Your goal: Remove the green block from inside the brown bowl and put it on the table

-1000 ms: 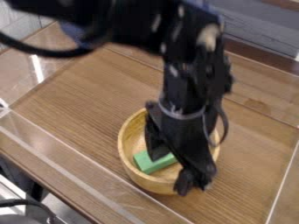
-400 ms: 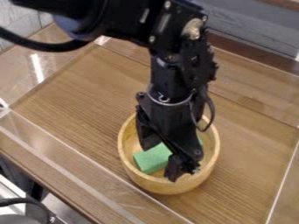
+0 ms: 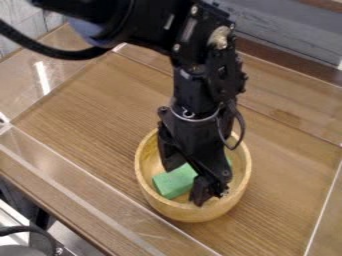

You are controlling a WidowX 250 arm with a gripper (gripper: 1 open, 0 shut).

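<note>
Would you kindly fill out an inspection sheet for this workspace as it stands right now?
Surface: wood-grain table, bare where it shows, with a clear wall along its near edge.
Job's things: the green block lies inside the brown bowl, not yet lifted out; the bowl sits on the table toward the near edge.
Clutter: nothing seen.
Grippers: the gripper points down into the bowl, jaws open, one finger on each side of the block; whether they touch it cannot be told.
Cables: a dark cable loops off the arm at upper left.
Surroundings: a clear acrylic panel along the table's near edge; dark, blurred shapes at the lower left corner.
</note>
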